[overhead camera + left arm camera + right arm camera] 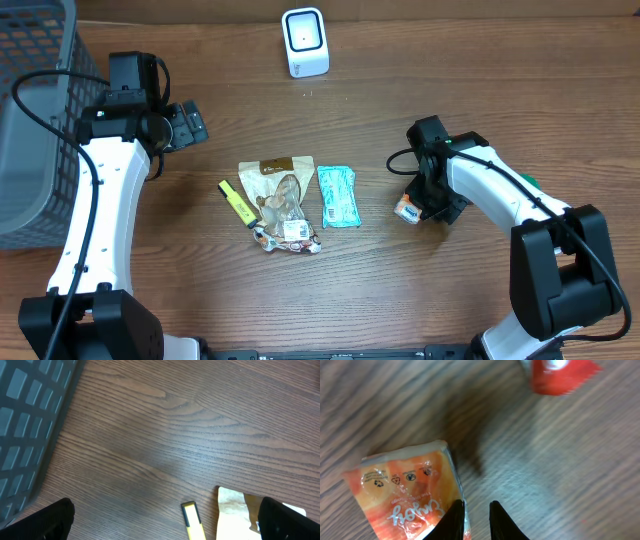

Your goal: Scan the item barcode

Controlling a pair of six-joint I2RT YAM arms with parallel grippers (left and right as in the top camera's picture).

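Note:
An orange snack packet (407, 208) (405, 497) lies flat on the wooden table, just left of my right gripper (428, 207) (476, 505). The right jaws stand a narrow gap apart with bare wood between them, and the packet's sealed edge lies against the left finger (455, 520). The white barcode scanner (304, 42) stands at the back centre. My left gripper (190, 125) (165, 510) hovers wide open and empty at the far left, not far from a yellow highlighter (192, 520).
In the table's middle lie a brown pouch (278, 175), a teal packet (337, 195), the yellow highlighter (236, 200) and a clear-wrapped snack (290, 232). A grey basket (35, 110) fills the left edge. A blurred red item (560, 375) lies beyond the right gripper.

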